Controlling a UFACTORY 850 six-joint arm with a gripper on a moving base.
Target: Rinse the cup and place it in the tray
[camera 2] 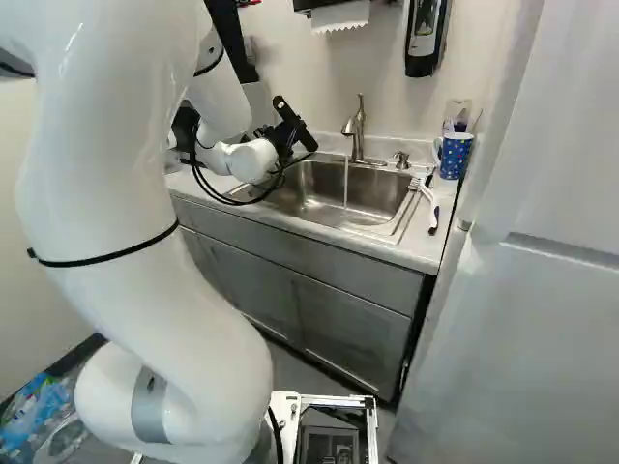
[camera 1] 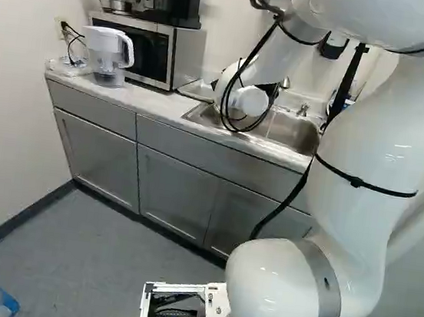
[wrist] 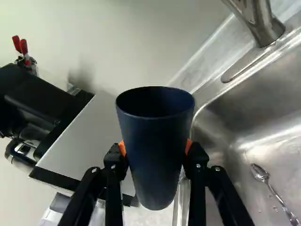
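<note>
We have the dark blue, tapered cup (wrist: 153,172) firmly in the end effector (wrist: 155,148), its two orange pads pressing from both sides, parted by the cup's width. Taking twelve o'clock as straight ahead of the end effector, the silver metal faucet (wrist: 263,26) is at one o'clock and the steel sink (camera 2: 382,198) spreads towards three. A thin stream of water (camera 2: 346,184) is falling, so we should bring the cup slowly below it, mouth up, then tip it inside the sink. We must pass under the spout without knocking; the shiny metal spoon (wrist: 259,173) lies at four o'clock, the silver-black microwave (camera 1: 149,52) near nine. The tray we cannot identify
</note>
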